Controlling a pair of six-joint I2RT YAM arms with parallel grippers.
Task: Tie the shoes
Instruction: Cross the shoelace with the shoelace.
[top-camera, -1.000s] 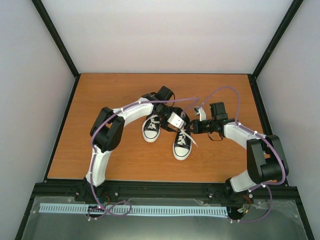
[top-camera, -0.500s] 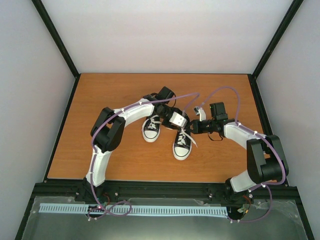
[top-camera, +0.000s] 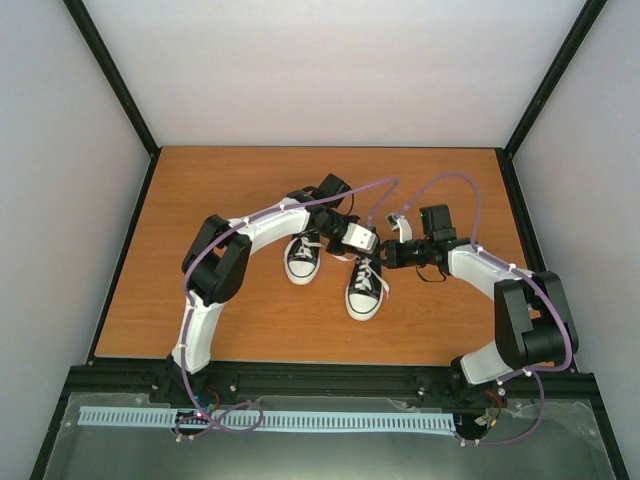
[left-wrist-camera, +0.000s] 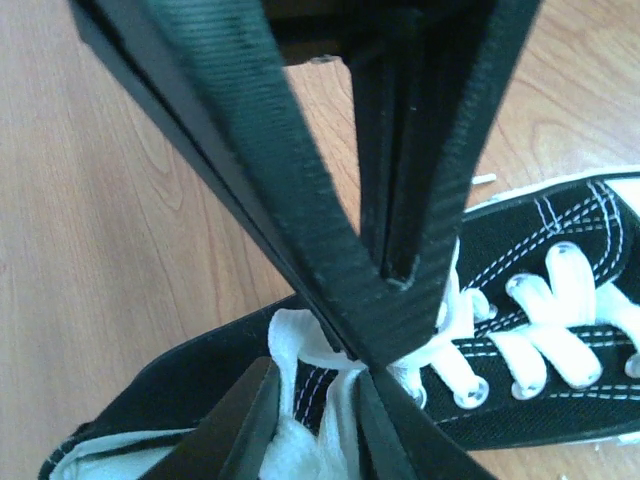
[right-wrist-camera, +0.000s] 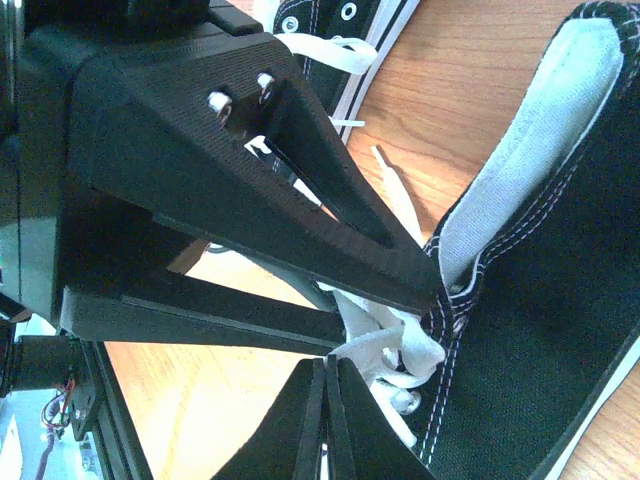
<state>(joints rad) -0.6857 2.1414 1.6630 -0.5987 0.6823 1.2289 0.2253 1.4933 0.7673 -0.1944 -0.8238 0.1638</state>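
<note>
Two black shoes with white toe caps lie side by side, one (top-camera: 303, 260) to the left and one (top-camera: 364, 292) to the right, toes toward me. Both grippers meet over the right shoe's (left-wrist-camera: 560, 250) tongue end. My left gripper (left-wrist-camera: 318, 425) stands narrowly open with two strands of a white lace loop (left-wrist-camera: 300, 350) between its fingers (left-wrist-camera: 240, 430). My right gripper (right-wrist-camera: 327, 375) is shut, and the white lace (right-wrist-camera: 390, 345) runs in between its fingertips. Each gripper's black fingers cross the other's view and hide much of the knot area.
The wooden table (top-camera: 220, 200) is ringed by a black frame, with white walls behind and at the sides. The left shoe (right-wrist-camera: 330, 20) lies close beside the right one (right-wrist-camera: 560, 300). A loose lace end (right-wrist-camera: 385, 165) rests on the wood between them.
My left gripper's jaws have narrowed from wide open down around the lace loop, and it has edged toward the right gripper. The right gripper has stayed shut in place.
</note>
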